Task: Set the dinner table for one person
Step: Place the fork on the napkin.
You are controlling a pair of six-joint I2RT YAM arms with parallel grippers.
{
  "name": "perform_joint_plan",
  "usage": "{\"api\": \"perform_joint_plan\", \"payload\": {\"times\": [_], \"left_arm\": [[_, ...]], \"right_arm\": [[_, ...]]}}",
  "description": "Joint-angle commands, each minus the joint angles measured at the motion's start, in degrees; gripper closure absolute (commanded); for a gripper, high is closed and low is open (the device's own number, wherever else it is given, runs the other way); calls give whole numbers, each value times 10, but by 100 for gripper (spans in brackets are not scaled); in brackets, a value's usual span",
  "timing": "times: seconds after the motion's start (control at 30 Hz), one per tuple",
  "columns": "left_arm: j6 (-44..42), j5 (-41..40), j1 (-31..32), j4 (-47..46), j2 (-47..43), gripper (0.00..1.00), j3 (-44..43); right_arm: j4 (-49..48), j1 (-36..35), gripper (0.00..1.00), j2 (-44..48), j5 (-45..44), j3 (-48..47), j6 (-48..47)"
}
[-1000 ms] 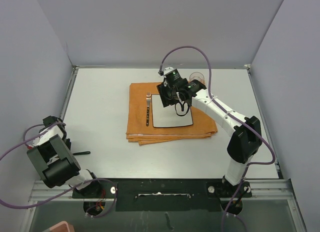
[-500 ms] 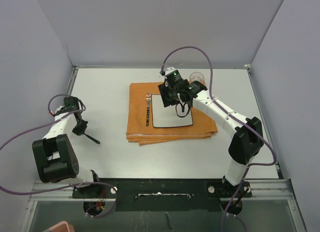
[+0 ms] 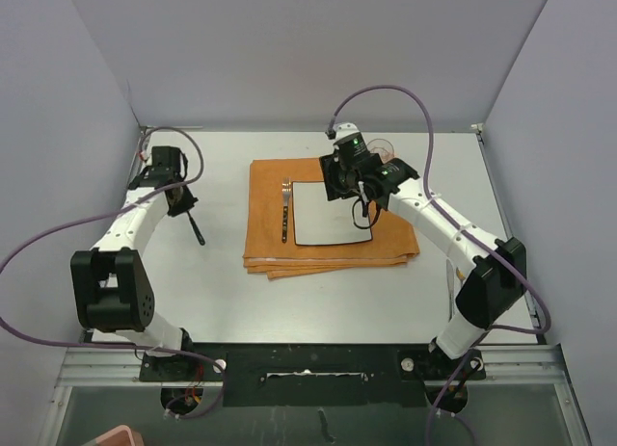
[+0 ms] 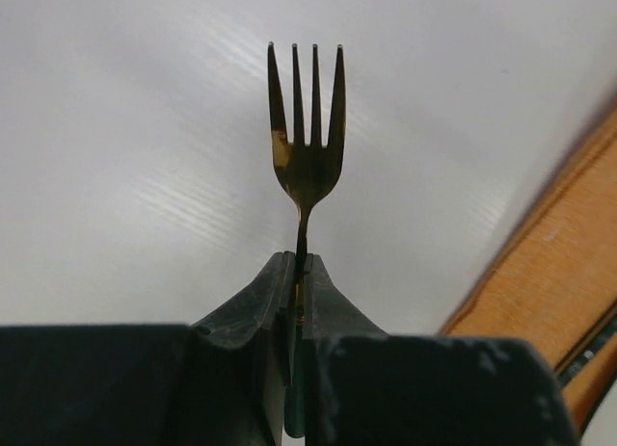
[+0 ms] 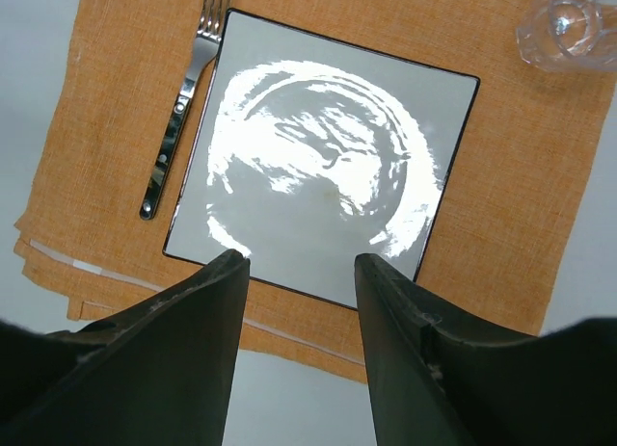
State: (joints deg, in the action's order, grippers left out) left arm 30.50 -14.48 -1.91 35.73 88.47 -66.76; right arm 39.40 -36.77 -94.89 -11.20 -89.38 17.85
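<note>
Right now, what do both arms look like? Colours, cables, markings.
The left arm and right arm match: white links, bulky black joint housings. A purple cable loops loosely along each. Green light on the right wrist. The left gripper and right gripper have black tapered fingers.

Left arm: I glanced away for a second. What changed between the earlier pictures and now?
The left claw, shut on the gold fork, swung from the near left corner toward the far left side of the dinner table, carrying the fork along. The right claw, open above the plate, drifted slightly right. The orange mat, silver fork and glass stayed put.
</note>
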Motion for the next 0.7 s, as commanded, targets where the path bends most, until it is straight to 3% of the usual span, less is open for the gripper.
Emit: {"api": "perform_joint_plan", "payload": {"times": [0.0,0.3,0.47,0.67], "left_arm": [[-81,91,66,-44,39,100,-75],[-116,158,167,-31,151,100,-197],[-109,182,189,-54,185,100,-197],[-98,329,214,-169,202,100,-148]], "right_arm": [[-41,10,51,46,-26,11,14],[-58,41,51,95,-27,69,31],[-57,56,51,117,-27,84,32],[-56,72,51,125,-25,91,32]]}}
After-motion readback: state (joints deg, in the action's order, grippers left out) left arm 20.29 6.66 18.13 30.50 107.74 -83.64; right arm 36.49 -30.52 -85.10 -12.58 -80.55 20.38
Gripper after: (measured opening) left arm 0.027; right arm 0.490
